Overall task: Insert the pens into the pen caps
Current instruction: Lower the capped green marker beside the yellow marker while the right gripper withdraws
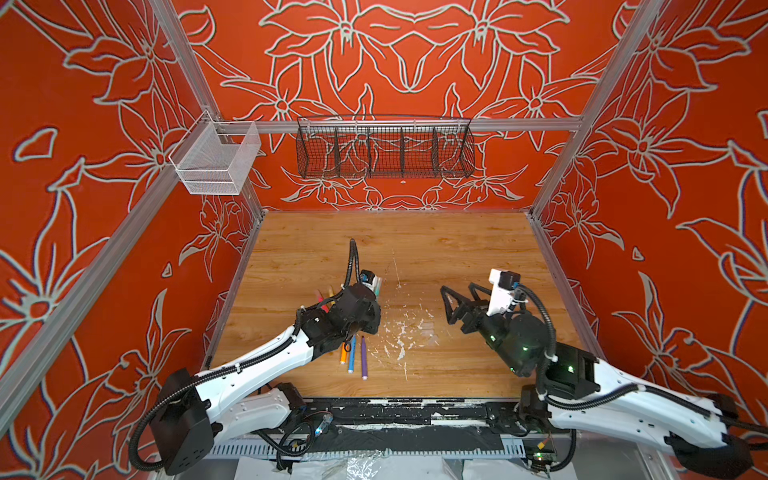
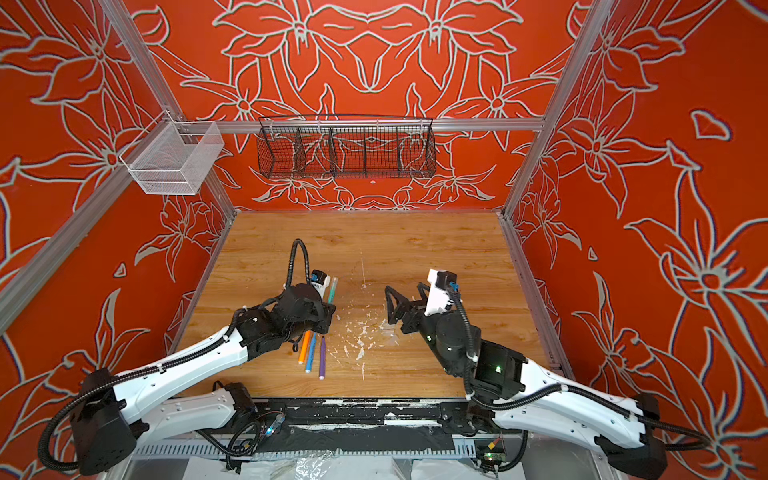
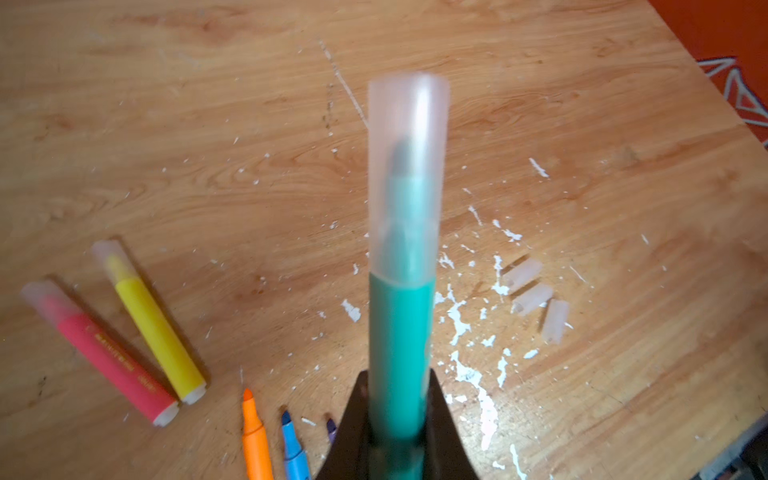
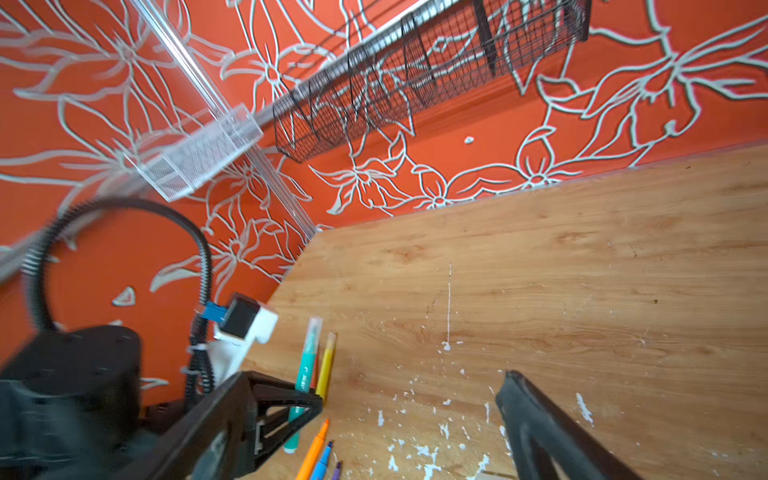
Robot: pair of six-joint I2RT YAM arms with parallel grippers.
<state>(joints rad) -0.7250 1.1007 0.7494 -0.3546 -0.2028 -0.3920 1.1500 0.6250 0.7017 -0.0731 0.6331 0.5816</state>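
The left hand (image 3: 399, 415) is clenched on the green pen (image 3: 401, 332), gripping low on the barrel, and a clear cap (image 3: 408, 166) sits over the tip, with the dark nib showing through the plastic. In both top views that hand hangs over the left-centre of the worktop (image 1: 457, 241), and the capped end of the pen points toward the far side.

The right hand (image 4: 415, 390) is on the right, with its jaws spread wide and nothing between them. It stands clear of the green pen, above a patch of white flecks (image 1: 401, 332).

Left of the gripped pen lie the red pen (image 3: 108, 357) and the yellow pen (image 3: 156, 332), side by side and just about touching, each wearing a clear cap.

On the near side of the left hand, the orange pen (image 1: 343, 356), the blue pen (image 1: 352, 355) and the purple pen (image 1: 364, 359) lie in a tight row. The left wrist view shows their tips bare.

Among the flecks to the right are three loose caps (image 3: 533, 298), lying close together on the wood, apart from every pen.
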